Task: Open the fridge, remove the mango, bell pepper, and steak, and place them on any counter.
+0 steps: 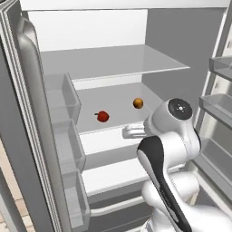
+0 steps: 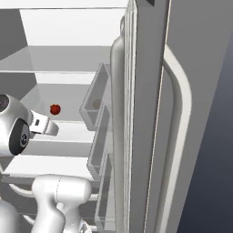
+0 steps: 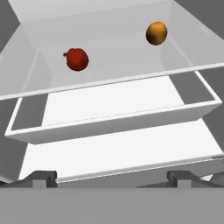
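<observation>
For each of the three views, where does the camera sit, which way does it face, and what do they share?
Left base view: behind the arm's left, facing the open fridge; arm at lower right.
Right base view: behind its right, past the door; arm at lower left.
Hand view: on the hand, facing the shelf; open claw at the bottom.
Shared: red bell pepper; mango in all three.

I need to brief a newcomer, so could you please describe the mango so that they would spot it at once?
Look into the open fridge, at its middle shelf. Two small things lie there: the mango is the rounded orange-yellow one farther back and right, while the bell pepper is red.
</observation>
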Robot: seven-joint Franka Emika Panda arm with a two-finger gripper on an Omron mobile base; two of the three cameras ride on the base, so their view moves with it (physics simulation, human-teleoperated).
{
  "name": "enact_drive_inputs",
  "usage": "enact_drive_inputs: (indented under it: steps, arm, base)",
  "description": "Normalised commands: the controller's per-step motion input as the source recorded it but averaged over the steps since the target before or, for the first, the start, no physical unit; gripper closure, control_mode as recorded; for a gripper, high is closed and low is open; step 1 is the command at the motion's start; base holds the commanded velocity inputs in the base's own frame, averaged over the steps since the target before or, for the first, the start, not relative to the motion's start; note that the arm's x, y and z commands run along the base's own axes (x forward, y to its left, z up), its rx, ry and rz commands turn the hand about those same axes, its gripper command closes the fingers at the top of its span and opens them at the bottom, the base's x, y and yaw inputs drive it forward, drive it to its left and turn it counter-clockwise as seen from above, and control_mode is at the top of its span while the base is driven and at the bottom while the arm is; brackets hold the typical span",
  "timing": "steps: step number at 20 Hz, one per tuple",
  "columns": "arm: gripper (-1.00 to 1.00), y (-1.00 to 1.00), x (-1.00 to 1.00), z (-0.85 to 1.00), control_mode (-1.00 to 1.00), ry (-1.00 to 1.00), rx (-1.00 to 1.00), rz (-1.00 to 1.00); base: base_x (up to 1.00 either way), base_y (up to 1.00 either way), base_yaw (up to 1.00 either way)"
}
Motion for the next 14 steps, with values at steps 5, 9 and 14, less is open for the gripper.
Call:
enact_drive_inputs:
  steps: [5, 9, 14]
  arm:
    - [-1.0, 0.13, 0.35, 0.0, -1.0, 0.03, 0.0, 0.1]
    - [-1.0, 0.33, 0.48, 0.01, -1.0, -0.01, 0.0, 0.17]
    - [-1.0, 0.4, 0.83, 0.13, -1.0, 0.0, 0.0, 0.09]
  base:
    - [0.0, 0.0, 0.0]
    - [0.0, 0.0, 0.0]
    - [0.0, 0.0, 0.0]
